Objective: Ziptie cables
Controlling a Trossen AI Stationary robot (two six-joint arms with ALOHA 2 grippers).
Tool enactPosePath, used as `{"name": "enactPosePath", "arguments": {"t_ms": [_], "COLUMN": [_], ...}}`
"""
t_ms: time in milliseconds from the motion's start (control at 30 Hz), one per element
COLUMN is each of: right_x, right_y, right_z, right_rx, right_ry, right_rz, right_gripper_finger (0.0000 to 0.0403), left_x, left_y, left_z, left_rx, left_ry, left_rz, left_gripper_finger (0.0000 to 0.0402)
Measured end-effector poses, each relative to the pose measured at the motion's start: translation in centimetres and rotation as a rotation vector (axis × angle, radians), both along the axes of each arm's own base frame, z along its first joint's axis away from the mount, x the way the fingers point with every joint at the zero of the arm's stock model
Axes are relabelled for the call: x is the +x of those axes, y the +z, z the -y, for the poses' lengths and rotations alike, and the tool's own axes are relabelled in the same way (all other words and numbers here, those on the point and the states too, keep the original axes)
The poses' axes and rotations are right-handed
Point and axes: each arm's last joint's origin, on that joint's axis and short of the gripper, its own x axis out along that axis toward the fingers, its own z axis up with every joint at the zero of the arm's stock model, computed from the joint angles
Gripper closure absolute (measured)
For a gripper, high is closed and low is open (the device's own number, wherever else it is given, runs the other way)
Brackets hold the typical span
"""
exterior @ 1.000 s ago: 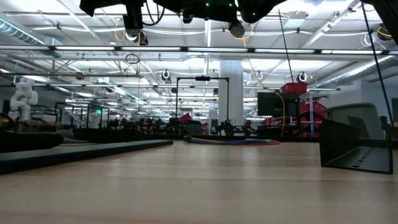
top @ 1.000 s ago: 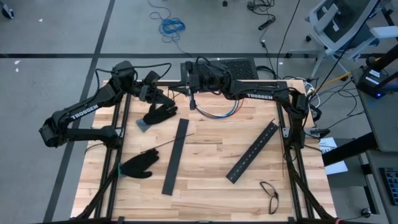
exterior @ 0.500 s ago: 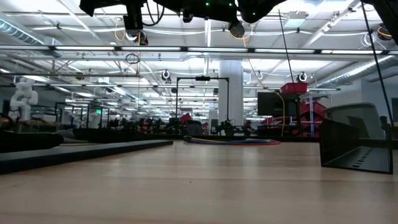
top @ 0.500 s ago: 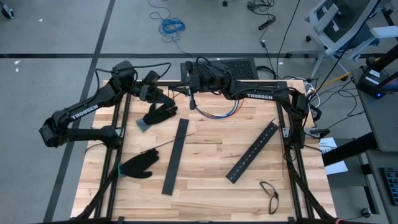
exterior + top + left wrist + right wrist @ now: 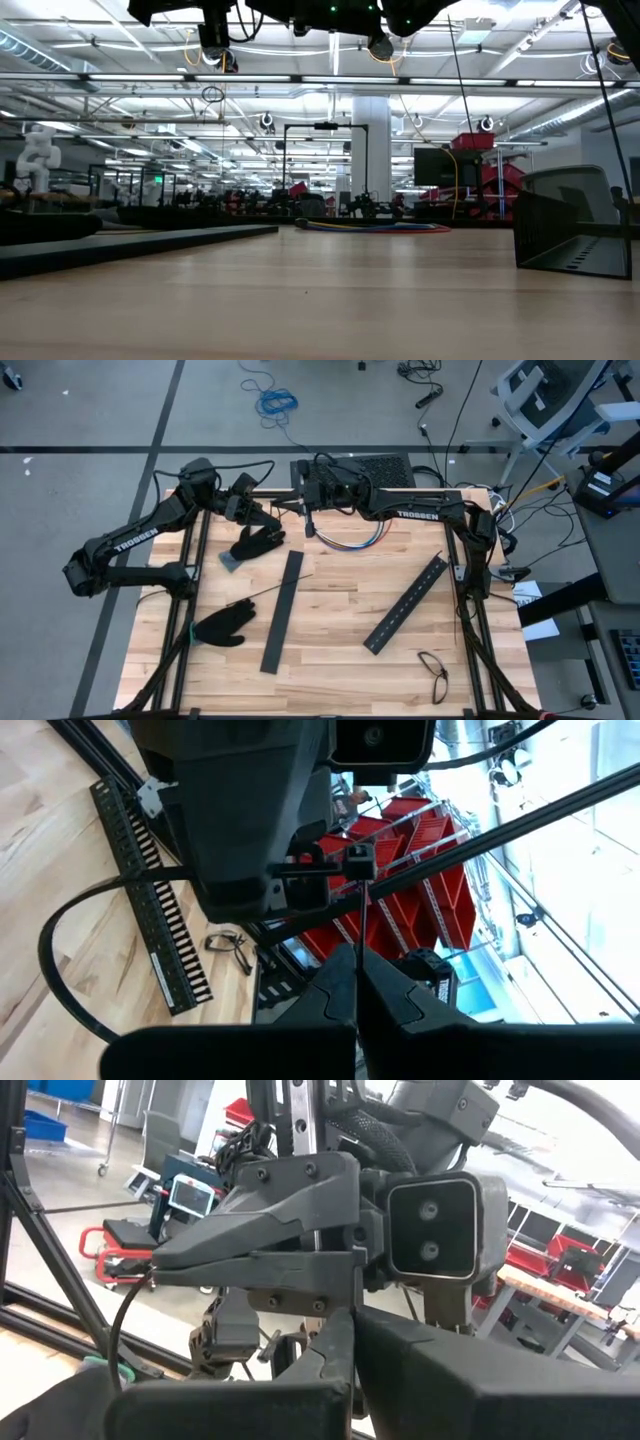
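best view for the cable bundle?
High view: the cables lie as a colored loop at the table's far edge, below the right arm. Low view shows them only as a thin, distant strip. Neither wrist view clearly shows them.

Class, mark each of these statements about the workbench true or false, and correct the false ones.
1. Both grippers, left and right, are shut and meet nose to nose. True.
2. The cables lie at the table's near edge. False: they lie at the far edge, below the right arm.
3. Two black bars lie on the table. True.
4. The eyeglasses sit on a black glove. False: they lie on bare wood, at the opposite corner.
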Motion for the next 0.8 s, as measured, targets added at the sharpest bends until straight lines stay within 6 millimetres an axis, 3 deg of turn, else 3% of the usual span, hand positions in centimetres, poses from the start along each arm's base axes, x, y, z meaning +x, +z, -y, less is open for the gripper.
{"name": "enactPosePath", "arguments": {"t_ms": [300, 800], "right_x": [0.1, 0.1], "right_y": [0.0, -0.2], "right_z": [-0.2, -0.3], "right_rx": [-0.028, -0.062], "right_ry": [-0.001, -0.011], "right_rz": [0.004, -0.017], "right_gripper_finger": [0.0403, 0.0403], "left_x": [0.0, -1.9], "left_y": [0.0, 0.7], "left_z": [-0.2, -1.3], "left_rx": [-0.012, -0.024], "left_ry": [0.048, 0.158], "left_rz": [-0.006, 0.013], "left_gripper_finger": [0.0401, 0.0401]}}
